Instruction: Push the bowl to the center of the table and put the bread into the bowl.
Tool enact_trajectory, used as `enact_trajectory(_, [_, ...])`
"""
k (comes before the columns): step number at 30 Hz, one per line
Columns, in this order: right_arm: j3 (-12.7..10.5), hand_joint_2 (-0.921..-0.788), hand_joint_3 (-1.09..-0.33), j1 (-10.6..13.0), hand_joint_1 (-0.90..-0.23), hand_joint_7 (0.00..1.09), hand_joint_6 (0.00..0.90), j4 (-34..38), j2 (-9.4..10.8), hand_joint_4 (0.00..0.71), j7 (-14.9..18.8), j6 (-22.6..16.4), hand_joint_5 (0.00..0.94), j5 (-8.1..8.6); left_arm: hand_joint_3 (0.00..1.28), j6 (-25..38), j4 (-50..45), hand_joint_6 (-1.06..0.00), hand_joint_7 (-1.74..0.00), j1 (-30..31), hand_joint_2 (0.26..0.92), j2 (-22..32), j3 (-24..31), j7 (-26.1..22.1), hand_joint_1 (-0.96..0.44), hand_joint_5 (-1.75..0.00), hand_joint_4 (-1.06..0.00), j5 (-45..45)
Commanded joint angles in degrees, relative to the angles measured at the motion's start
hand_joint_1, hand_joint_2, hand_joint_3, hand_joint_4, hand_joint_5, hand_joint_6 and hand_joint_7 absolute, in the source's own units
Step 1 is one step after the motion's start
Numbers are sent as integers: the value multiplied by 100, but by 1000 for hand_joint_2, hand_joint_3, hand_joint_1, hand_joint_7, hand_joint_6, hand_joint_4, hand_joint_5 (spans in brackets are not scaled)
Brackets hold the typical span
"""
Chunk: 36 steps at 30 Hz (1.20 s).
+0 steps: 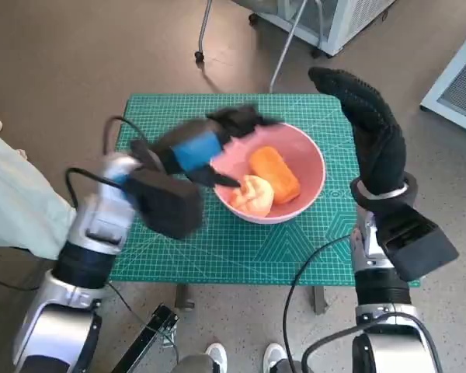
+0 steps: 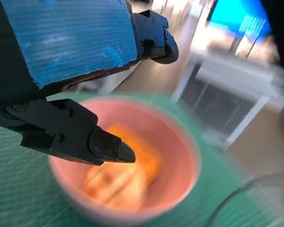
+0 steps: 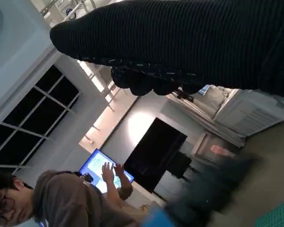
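I see a grey-brown concrete floor (image 1: 78, 62) around the small table with its green gridded cutting mat (image 1: 217, 249). White cabinets (image 1: 338, 19) stand beyond it. Dark-paned windows (image 3: 33, 118) and a glowing blue screen (image 3: 102, 172) show behind.

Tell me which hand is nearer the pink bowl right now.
Left. The left hand hangs over the pink bowl, fingers above its near-left rim. The right hand is raised beside the bowl's right edge, apart from it.

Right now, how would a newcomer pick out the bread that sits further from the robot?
On the green mat stands a pink bowl. It holds two pieces of bread; the far one is the smooth, deep-orange loaf, unlike the paler, lumpy piece nearer the robot.
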Motion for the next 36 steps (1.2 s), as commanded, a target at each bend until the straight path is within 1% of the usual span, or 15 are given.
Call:
enact_trajectory(1, [6,-921,-800,65,-649,696,-1,-155,75,283,-108,183,14,-19,8,-295,-100,-176,-325,323,877,-384,610,342,-310,-22,-172,-849])
enact_trajectory(5, [20,-921,-801,65,-651,694,-1,-320,104,282,-199,309,13,-70,8,-456,-350,-250,-257,566,904,-665,890,631,-341,-15,-218,-1266])
enact_trajectory(7, [25,-921,-801,53,-652,694,-1,-386,113,282,-254,373,13,-109,16,-495,-535,-258,-243,680,912,-809,977,798,-344,-11,-222,-1397])
enact_trajectory(13, [55,-921,-804,11,-643,692,-1,-604,134,276,-435,580,10,-258,64,-747,-866,-247,-234,908,920,-1002,1092,1224,-354,-3,-218,-1333])
enact_trajectory(15, [62,-921,-806,-4,-640,691,-1,-662,138,275,-483,645,9,-298,74,-858,-882,-221,-273,942,921,-997,1115,1307,-358,-3,-219,-1257])
enact_trajectory(20, [96,-921,-807,-34,-641,689,-1,-780,147,271,-560,776,6,-359,93,-1081,-818,-132,-423,996,921,-998,1143,1391,-388,-2,-222,-1249])
enact_trajectory(24, [127,-921,-805,-58,-650,689,-1,-832,152,267,-561,853,4,-355,97,-1223,-765,-112,-458,1013,921,-1028,1149,1419,-395,-7,-232,-1295])
enact_trajectory(29, [153,-921,-804,-87,-652,688,-1,-852,133,262,-544,888,1,-391,111,-1345,-746,-100,-480,1044,921,-1062,1147,1442,-406,-9,-238,-1311])
enact_trajectory(34, [188,-921,-807,-93,-648,687,-1,-872,85,260,-502,906,0,-407,130,-1363,-775,-91,-496,1075,921,-1063,1132,1421,-410,-9,-238,-1343])
enact_trajectory(36, [201,-921,-809,-92,-649,686,-1,-872,74,259,-470,920,0,-383,134,-1352,-784,-87,-499,1078,921,-1058,1130,1416,-412,-7,-235,-1350])
